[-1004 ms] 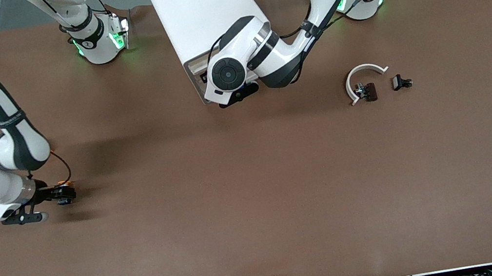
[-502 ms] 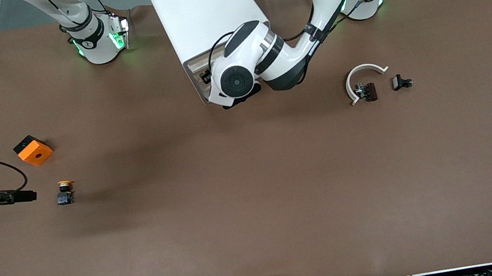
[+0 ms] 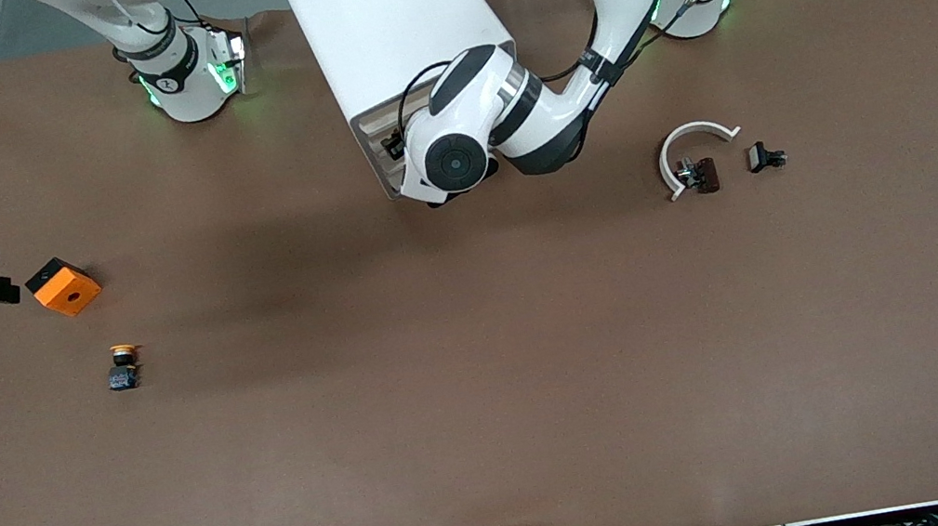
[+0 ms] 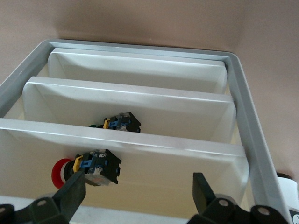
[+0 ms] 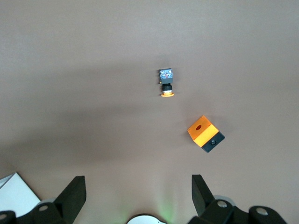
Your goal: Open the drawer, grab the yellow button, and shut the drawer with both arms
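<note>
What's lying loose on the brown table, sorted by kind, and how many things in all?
Push button: 1
Orange cube: 1
Black clips: 2
White curved band: 1
Total: 5

right gripper (image 5: 135,196): off the button (image 3: 124,366), now high, fingers apart
orange cube (image 3: 63,286): uncovered, upper left of the button

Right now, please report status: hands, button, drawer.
Left hand open at the drawer, still out. Right hand open, high over table. Button on table, beside orange cube.
</note>
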Tool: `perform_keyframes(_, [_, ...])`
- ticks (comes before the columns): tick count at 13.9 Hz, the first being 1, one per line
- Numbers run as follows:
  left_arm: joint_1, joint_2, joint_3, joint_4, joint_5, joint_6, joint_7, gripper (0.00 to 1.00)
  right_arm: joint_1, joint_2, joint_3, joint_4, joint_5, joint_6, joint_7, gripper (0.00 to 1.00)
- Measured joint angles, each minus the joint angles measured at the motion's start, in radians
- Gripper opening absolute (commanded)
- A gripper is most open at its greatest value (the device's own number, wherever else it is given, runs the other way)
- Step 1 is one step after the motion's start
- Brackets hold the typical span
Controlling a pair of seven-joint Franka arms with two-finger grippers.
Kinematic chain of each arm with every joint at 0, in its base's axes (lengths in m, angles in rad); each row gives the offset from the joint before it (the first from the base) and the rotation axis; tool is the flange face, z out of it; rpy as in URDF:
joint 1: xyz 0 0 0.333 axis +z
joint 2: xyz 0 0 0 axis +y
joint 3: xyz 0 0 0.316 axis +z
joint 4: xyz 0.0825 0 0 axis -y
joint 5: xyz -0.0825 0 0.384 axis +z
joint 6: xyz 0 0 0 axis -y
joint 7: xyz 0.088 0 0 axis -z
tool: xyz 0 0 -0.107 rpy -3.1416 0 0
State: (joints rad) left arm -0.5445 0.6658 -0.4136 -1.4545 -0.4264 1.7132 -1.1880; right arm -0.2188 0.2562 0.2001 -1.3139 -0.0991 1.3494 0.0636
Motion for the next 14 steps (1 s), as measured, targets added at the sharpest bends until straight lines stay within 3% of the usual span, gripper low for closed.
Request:
perform_keyframes(5, [0.008,-0.004,0.078,0.026,0.047,0.01,-0.014,1.0,0.01,-0.009,-0.001,0.061,0.0,-0.073,0.01,1.0])
perform_keyframes(10, [0.162,-0.036,0.102,0.1,0.286,0.011,0.049,1.0,0.033,-0.037,0.002,0.121,0.029,-0.04,0.011,1.0])
perform_keyframes(14, [0.297,-0.141,0.104,0.119,0.347,0.003,0.214,1.0,0.036,-0.091,0.0,0.124,0.086,-0.097,0.012,1.0])
